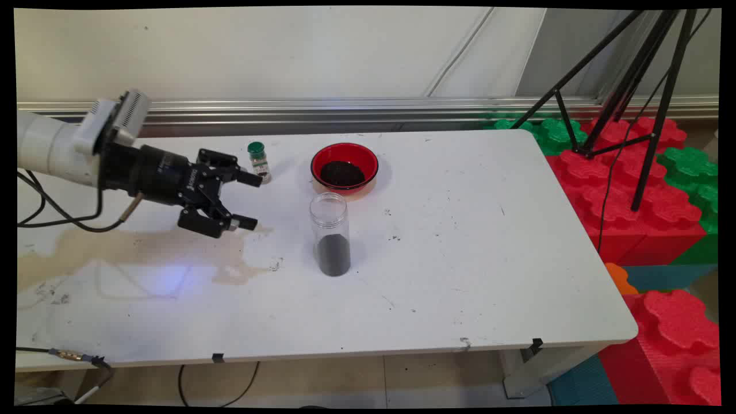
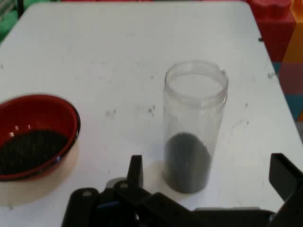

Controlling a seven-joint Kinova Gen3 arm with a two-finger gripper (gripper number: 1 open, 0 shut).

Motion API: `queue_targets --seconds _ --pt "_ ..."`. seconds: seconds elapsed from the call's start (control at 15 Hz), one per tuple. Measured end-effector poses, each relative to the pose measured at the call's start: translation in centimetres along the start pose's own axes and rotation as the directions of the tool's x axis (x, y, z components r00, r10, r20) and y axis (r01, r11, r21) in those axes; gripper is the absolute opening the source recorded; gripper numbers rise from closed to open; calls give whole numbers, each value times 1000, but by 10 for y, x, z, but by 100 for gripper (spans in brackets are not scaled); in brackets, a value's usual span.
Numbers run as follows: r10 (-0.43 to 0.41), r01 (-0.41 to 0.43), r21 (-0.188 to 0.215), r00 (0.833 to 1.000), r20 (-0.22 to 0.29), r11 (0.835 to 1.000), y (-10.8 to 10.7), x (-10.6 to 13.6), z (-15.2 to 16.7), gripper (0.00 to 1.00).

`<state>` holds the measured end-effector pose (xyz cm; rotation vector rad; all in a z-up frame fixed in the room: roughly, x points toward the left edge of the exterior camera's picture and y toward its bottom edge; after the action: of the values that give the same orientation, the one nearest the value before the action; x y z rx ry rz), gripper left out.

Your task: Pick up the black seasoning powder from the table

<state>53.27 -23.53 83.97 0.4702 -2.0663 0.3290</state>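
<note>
My black gripper (image 1: 252,200) hangs open over the table's left half, pointing right, with nothing between its fingers. A tall clear jar (image 1: 330,234) with no lid stands upright a short way to its right, a layer of dark grains in its bottom. Seen from the hand, the jar (image 2: 195,125) stands straight ahead between the two fingers, apart from both. Behind the jar sits a red bowl (image 1: 344,167) of dark grains, which the hand view shows at its left edge (image 2: 35,135). A small green-capped spice bottle (image 1: 259,161) stands just beyond the upper fingertip.
A brown shadow (image 1: 138,247) spreads on the white table (image 1: 460,241) under and left of the hand. A black tripod (image 1: 627,92) stands on red and green foam blocks (image 1: 632,190) off the table's right side. Black cables (image 1: 52,213) hang under the arm.
</note>
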Motion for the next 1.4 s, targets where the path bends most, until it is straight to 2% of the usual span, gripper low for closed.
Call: queue_targets --seconds 0.27,0.53,1.4 --pt "-24 24 -12 999 46 1000 -3 -10 13 100" --pt "-36 37 -23 997 64 999 -3 -18 25 100" --pt "-24 25 -43 999 22 999 -4 -42 77 100"
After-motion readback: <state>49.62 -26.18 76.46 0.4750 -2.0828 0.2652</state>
